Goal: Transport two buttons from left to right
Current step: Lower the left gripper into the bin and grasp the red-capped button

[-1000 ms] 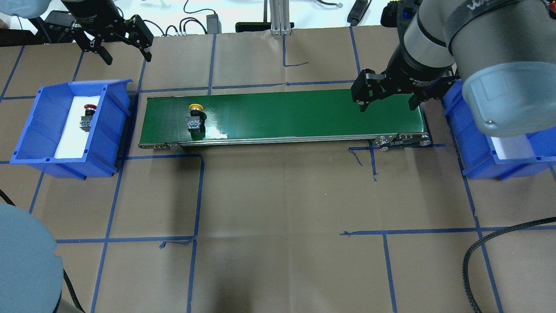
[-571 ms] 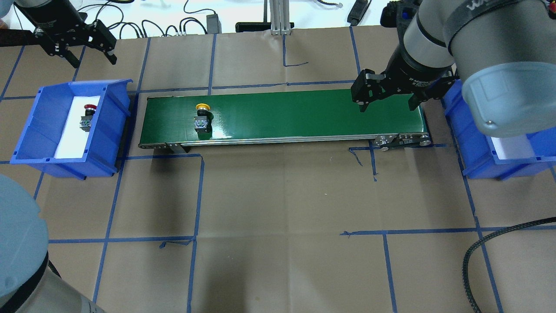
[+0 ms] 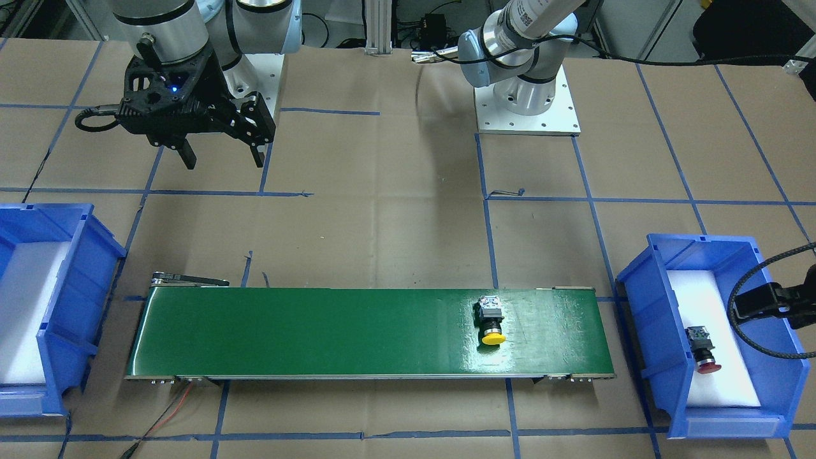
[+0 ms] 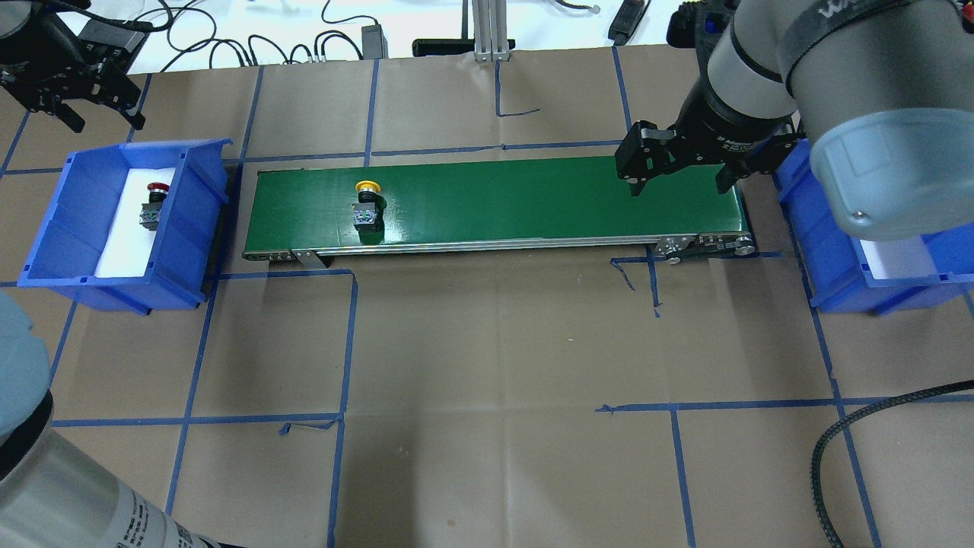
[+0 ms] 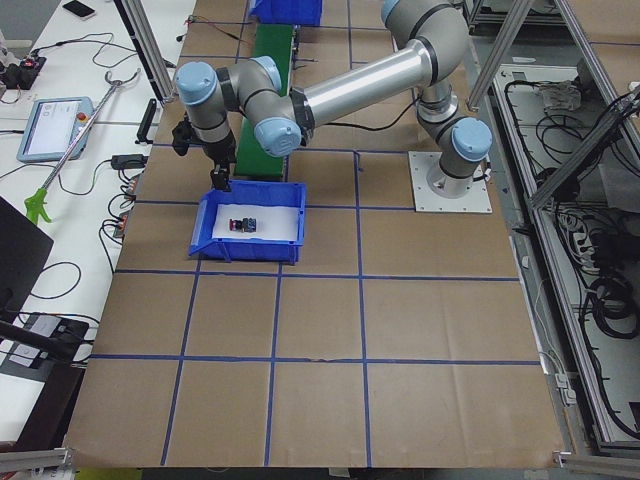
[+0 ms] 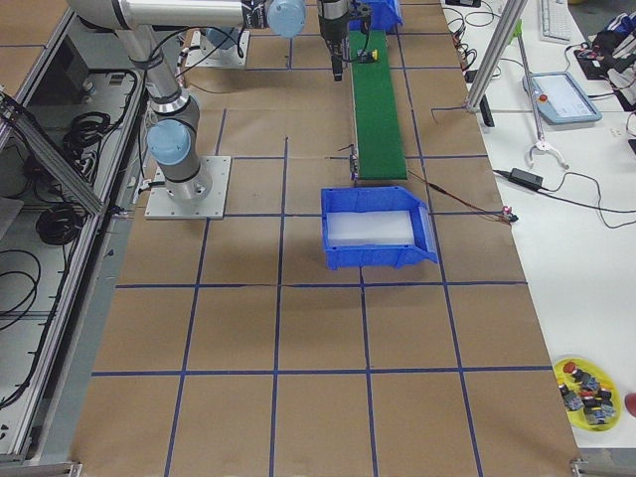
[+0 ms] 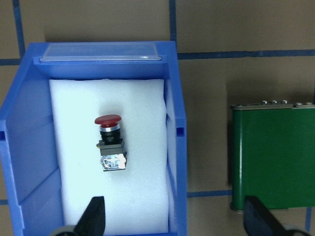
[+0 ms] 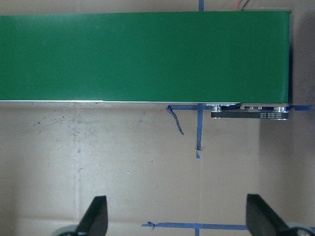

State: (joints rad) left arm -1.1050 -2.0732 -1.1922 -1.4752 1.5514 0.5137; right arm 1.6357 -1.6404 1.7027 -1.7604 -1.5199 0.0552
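The yellow button [image 4: 367, 205] lies on the green conveyor belt [image 4: 533, 202], in its left part, and also shows in the front view [image 3: 491, 322]. The red button [image 4: 152, 205] lies on white foam in the left blue bin [image 4: 190, 228]; the left wrist view shows it from above [image 7: 110, 145]. My left gripper [image 4: 105, 120] is open and empty, high over the bin. My right gripper [image 4: 679, 185] is open and empty, held high over the table on the near side of the belt's right end [image 8: 275, 59].
The right blue bin [image 4: 837, 281] with white foam stands past the belt's right end, partly hidden by my right arm. A black braided cable [image 4: 837, 441] hangs in the air at front right. An aluminium post [image 4: 491, 30] and cables stand at the back edge.
The yellow button has travelled rightward along the belt. My left gripper has moved left, from beyond the belt's left end to over the left bin. The right arm has not moved.
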